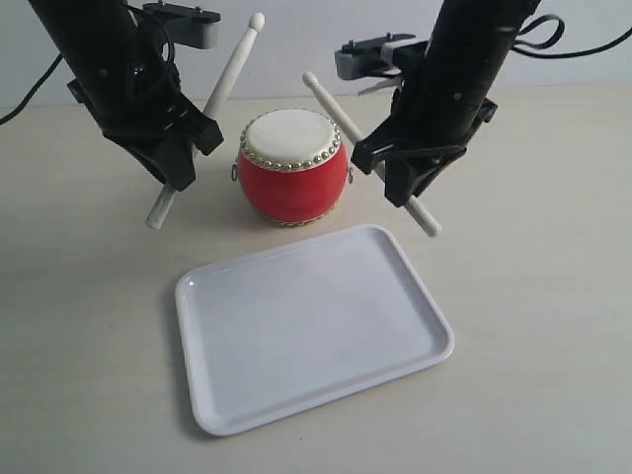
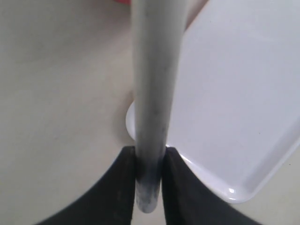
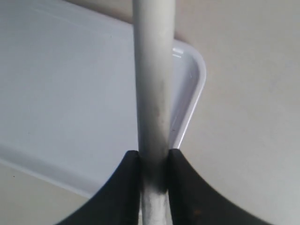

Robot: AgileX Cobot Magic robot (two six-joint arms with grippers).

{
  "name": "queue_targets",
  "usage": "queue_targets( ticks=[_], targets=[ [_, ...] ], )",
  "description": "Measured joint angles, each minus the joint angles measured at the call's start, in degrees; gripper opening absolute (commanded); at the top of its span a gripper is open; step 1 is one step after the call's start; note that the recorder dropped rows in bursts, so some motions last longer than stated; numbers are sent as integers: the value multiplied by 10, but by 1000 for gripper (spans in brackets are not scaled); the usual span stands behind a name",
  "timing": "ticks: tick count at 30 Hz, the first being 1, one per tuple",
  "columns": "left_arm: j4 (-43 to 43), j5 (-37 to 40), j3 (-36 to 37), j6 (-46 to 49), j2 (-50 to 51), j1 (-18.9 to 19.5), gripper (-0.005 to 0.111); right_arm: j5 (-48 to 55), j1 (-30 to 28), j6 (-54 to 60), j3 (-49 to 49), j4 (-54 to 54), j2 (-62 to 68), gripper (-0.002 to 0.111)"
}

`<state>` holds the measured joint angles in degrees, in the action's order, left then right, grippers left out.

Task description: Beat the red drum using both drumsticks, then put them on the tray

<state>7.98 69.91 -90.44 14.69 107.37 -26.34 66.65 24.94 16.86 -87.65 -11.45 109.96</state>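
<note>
The red drum [image 1: 292, 183] stands upright on a pale table [image 1: 89, 326] before a plain light wall, with the white tray [image 1: 314, 326] lying flat just in front of it. Both dark arms slope down and inward from the upper corners. The left pincer [image 1: 181, 166] is clamped on the left drumstick [image 1: 232, 69], whose tip points up. The right pincer [image 1: 403, 176] grips the right drumstick [image 1: 331, 104], whose tip hangs by the drum's rear right rim. Bare table lies on both sides of the tray.
</note>
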Motion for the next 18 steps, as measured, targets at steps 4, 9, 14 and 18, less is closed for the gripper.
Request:
queue_targets(
  ticks=[4,9,14,18],
  targets=[
    [0,0,0,1,0,0,0,-1,0,1,0,0,-37,0],
    [0,0,0,1,0,0,0,9,0,1,0,0,-66,0],
    [2,0,0,1,0,0,0,10,0,1,0,0,-98,0],
    [15,0,12,1,0,0,0,10,0,1,0,0,-127,0]
  ],
)
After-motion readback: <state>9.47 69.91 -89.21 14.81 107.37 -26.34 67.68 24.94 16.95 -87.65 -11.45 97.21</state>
